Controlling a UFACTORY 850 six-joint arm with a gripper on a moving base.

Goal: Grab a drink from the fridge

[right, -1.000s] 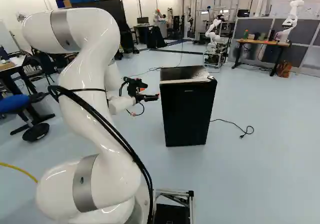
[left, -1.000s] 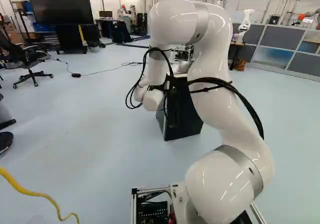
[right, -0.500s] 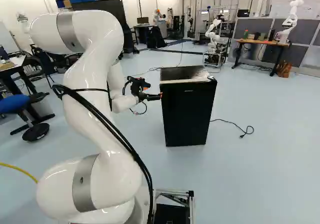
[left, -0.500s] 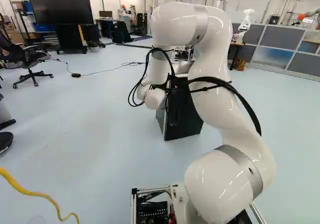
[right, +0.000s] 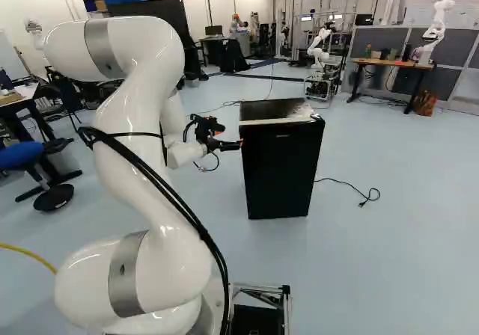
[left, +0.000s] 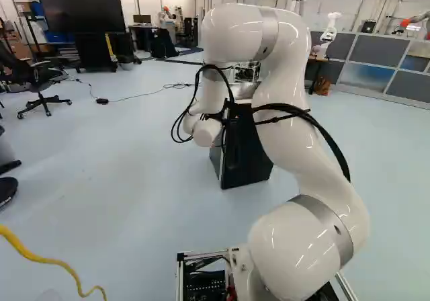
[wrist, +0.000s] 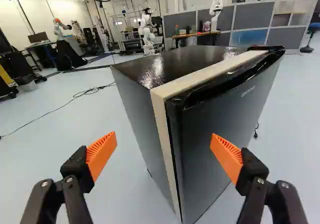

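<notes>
Right beside the fridge (right: 281,170), a gripper (right: 239,145) gapes

The gripper's two fingers stand well apart, orange pads (wrist: 101,153) facing each other, with the fridge's near upright edge showing between them; whether either finger touches the fridge is hard to say for sure; the fridge stands upright on the floor (right: 404,238), its door (wrist: 227,114) closed; a black cord (right: 348,187) trails over the floor beside it; well beyond the fridge, another robot (right: 436,32) stands on a desk (right: 393,63).

Fridge top (wrist: 185,61): smooth, glossy black — fridge door (wrist: 235,111): smooth, low sheen. Arm (left: 292,247): glossy white — lower band (left: 328,218): metallic.
</notes>
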